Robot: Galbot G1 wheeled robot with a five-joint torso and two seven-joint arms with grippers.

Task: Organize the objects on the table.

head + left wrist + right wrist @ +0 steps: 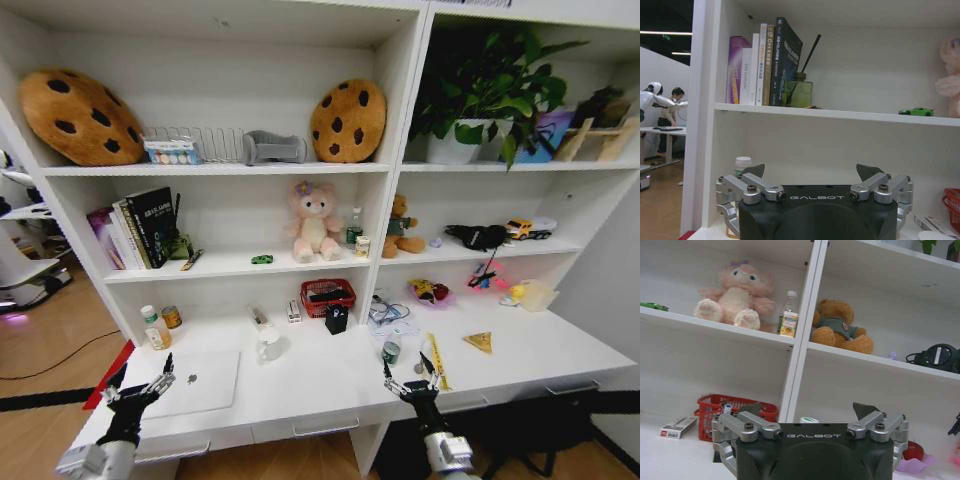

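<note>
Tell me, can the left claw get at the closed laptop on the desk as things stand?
Probably yes. The left claw, open, hovers at the front edge of the laptop, and nothing stands between them; the bottles stand behind.

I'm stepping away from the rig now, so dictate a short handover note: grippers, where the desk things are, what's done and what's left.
Left gripper open, empty, over the desk's front left by the closed laptop.
Right gripper open, empty, over the front edge right of centre.
Green toy car sits on the middle shelf.
Red basket, bottles and small clutter lie spread on the desk.
Done: nothing evident. Left: the whole tidy-up.
</note>
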